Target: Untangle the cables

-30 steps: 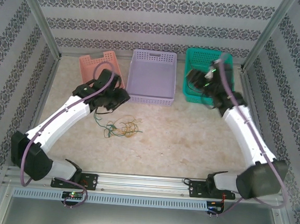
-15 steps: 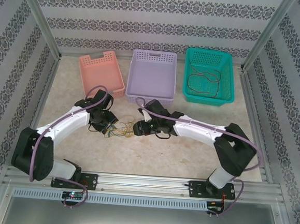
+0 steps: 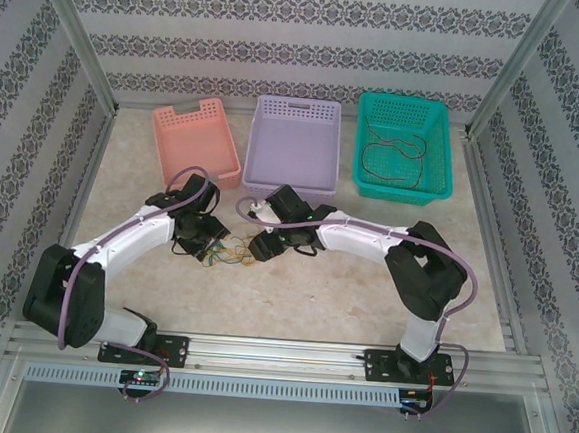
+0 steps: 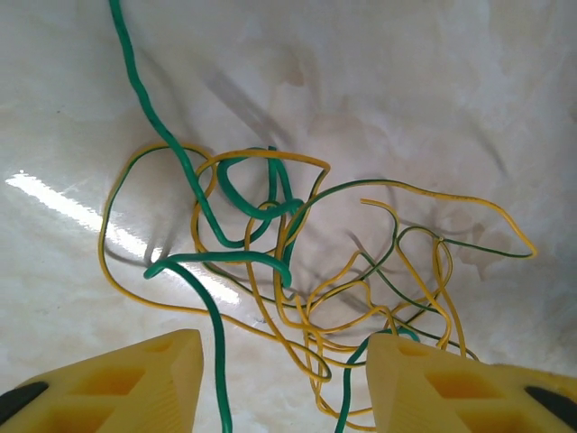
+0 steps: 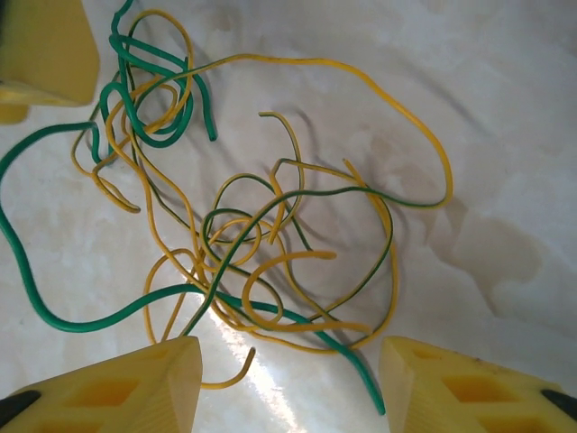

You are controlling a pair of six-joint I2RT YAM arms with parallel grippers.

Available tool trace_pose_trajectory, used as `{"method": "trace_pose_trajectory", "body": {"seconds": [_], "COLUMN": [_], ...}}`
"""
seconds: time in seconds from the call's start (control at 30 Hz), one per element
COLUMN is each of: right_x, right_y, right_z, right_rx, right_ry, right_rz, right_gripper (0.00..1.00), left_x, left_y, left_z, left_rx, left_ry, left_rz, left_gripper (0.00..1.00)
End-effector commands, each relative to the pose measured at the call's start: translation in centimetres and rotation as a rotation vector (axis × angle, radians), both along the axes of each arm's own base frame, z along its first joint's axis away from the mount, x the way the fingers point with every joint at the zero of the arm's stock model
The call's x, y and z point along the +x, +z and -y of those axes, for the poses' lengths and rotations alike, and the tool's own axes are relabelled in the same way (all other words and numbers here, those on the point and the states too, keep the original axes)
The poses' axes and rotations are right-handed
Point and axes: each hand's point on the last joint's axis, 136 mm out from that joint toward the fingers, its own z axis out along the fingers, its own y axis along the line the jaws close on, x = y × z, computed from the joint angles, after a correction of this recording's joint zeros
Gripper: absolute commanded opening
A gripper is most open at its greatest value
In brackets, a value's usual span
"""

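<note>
Green and yellow cables (image 4: 225, 257) lie tangled on the table (image 3: 344, 291) between my left gripper (image 4: 281, 365) and right gripper (image 5: 288, 370), both partly open, empty; I'd pinch separate strands, parting slowly.

Cables (image 3: 235, 254) hemmed by left gripper (image 4: 281, 350) and right gripper (image 5: 290, 352), lilac basket (image 3: 290, 190) behind, open table (image 3: 303, 300) nearside.

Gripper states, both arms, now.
Left gripper: open, holding nothing, over the tangle of thin green and yellow wires.
Right gripper: open, holding nothing, over the same tangle.
</note>
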Motion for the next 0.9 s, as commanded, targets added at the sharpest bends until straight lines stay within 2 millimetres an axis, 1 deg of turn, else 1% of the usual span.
{"method": "trace_pose_trajectory", "body": {"seconds": [0.0, 0.07, 0.13, 0.17, 0.27, 0.33, 0.47, 0.5, 0.53, 0.63, 0.7, 0.8, 0.87], "right_x": [0.9, 1.0, 0.9, 0.9, 0.8, 0.7, 0.6, 0.6, 0.7, 0.8, 1.0, 1.7, 2.2], "right_y": [-0.4, -0.6, -0.7, -0.8, -0.8, -0.8, -0.2, 0.0, 0.1, 0.8, 1.7, 3.5, 5.0], "right_z": [-0.3, -0.5, -0.6, -0.6, -0.5, -0.5, -0.4, -0.3, -0.1, 0.7, 1.5, 3.8, 5.9], "right_rx": [-0.03, -0.033, -0.03, -0.028, -0.014, -0.007, 0.014, 0.014, 0.011, 0.018, 0.036, 0.054, 0.076], "right_ry": [0.105, 0.123, 0.133, 0.132, 0.124, 0.116, 0.095, 0.088, 0.074, 0.038, -0.002, -0.092, -0.174], "right_rz": [0.04, 0.034, 0.025, 0.019, 0.001, -0.01, -0.012, -0.015, -0.025, -0.028, -0.011, 0.006, 0.023], "right_gripper": [0.55, 0.53, 0.49, 0.45, 0.29, 0.19, 0.1, 0.06, 0.0, 0.0, 0.0, 0.0, 0.0], "left_x": [-1.8, -1.5, -1.0, -0.7, 0.1, 0.6, 1.0, 1.1, 1.1, 1.1, 0.7, 0.1, -0.3], "left_y": [-0.6, -1.0, -1.4, -1.6, -2.1, -2.5, -3.5, -3.6, -3.6, -3.2, -2.8, -2.2, -2.1], "left_z": [-0.9, -0.6, 0.0, 0.2, 0.4, 0.7, 1.0, 0.8, 0.7, -0.3, -1.2, -2.6, -3.1], "left_rx": [0.039, 0.022, 0.0, -0.004, 0.003, 0.004, 0.018, 0.028, 0.042, 0.092, 0.139, 0.2, 0.219], "left_ry": [0.017, 0.023, 0.028, 0.028, 0.028, 0.027, 0.018, 0.019, 0.02, 0.026, 0.025, 0.024, 0.028], "left_rz": [-0.048, -0.045, -0.041, -0.04, -0.031, -0.028, -0.036, -0.034, -0.028, -0.011, -0.009, 0.006, 0.014], "left_gripper": [0.53, 0.54, 0.54, 0.54, 0.52, 0.49, 0.39, 0.36, 0.31, 0.15, 0.07, 0.0, 0.0]}}
